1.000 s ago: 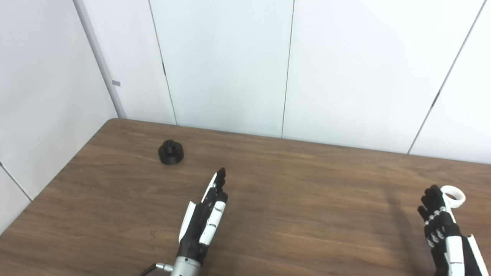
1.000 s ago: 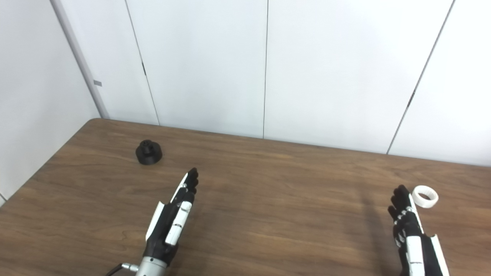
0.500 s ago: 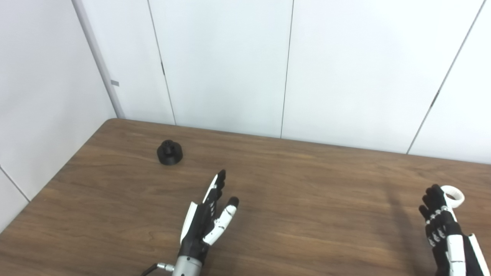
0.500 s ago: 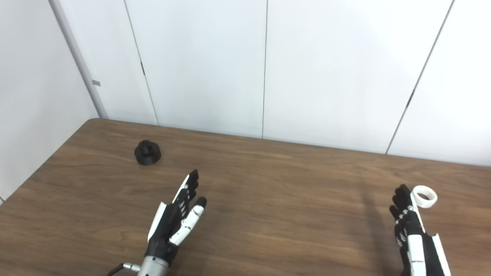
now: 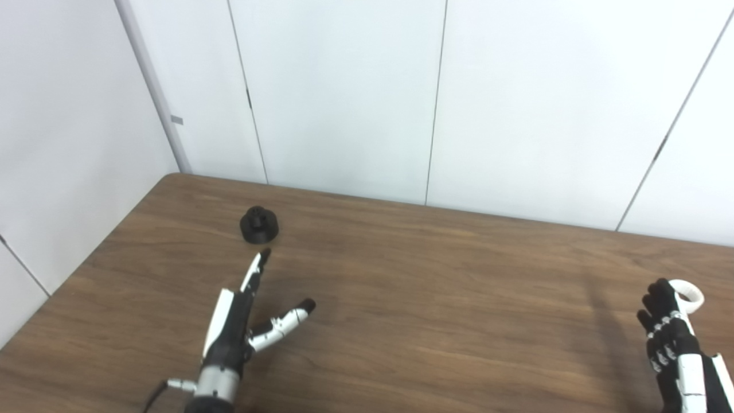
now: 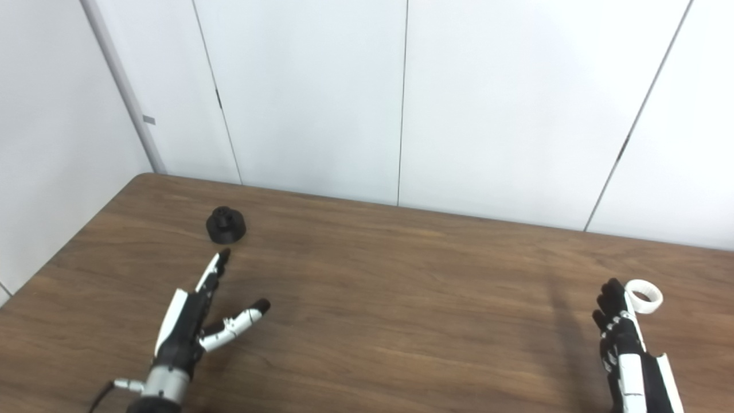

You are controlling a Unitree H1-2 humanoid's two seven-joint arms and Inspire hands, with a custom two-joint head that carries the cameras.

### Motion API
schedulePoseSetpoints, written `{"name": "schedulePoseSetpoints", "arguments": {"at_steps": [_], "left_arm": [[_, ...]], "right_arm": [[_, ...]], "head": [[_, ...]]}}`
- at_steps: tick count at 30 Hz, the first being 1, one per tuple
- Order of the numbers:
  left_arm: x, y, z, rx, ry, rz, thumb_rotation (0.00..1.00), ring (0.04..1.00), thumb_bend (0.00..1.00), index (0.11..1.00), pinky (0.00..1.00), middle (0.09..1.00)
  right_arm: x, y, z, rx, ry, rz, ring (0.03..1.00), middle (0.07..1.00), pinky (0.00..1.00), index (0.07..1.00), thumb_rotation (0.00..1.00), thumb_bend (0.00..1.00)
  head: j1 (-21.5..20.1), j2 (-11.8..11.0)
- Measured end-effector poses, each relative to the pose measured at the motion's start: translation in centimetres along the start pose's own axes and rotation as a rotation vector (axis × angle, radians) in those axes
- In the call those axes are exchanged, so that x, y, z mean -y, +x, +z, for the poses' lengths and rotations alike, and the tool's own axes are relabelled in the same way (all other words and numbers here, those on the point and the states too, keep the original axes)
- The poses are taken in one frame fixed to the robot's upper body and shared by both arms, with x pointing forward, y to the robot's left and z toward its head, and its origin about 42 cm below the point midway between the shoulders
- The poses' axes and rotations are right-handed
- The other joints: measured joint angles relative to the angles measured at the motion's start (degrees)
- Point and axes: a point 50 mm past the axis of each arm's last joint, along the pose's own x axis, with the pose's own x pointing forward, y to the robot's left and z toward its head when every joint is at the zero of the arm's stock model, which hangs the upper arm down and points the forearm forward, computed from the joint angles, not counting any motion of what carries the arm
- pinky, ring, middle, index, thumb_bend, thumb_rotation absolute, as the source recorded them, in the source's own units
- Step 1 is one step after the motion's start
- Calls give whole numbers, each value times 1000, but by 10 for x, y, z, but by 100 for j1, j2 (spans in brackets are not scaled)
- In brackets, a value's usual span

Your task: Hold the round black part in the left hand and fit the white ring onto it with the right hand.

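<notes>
Left hand [image 5: 241,321] is over the brown table [image 5: 436,298], left of centre, holding nothing, fingers straight and pointing at the black part [image 5: 259,225], thumb splayed out to the right. Fingertips end just short of the black part, not touching. The black part sits upright on the table near the far left corner, round base with a smaller knob on top. Right hand [image 6: 628,344] is at the lower right edge, fingers extended up and close together, empty. White ring [image 6: 644,295] lies flat on the table just beyond and right of its fingertips; contact unclear. White wall panels [image 5: 344,97] behind the table.
</notes>
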Motion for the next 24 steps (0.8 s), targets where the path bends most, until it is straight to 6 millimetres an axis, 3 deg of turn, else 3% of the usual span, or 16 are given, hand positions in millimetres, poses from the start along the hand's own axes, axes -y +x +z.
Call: {"name": "schedulePoseSetpoints", "arguments": {"at_steps": [8, 14, 24], "left_arm": [[-27, 33, 21, 9, 190, 46, 365, 1000, 818, 984, 982, 1000], [-45, 41, 16, -39, 335, 79, 381, 1000, 833, 954, 977, 996], [-64, 79, 13, -75, 490, 117, 388, 1000, 869, 914, 1000, 981]], "right_arm": [[-1, 1, 0, -1, 4, 0, 1000, 999, 1000, 1000, 1000, 486], [0, 1, 0, -10, 6, -1, 1000, 1000, 1000, 1000, 1000, 461], [-1, 1, 0, -13, -2, 0, 988, 987, 1000, 993, 1000, 497]], "head": [[-18, 18], [-35, 44], [-53, 62]]}}
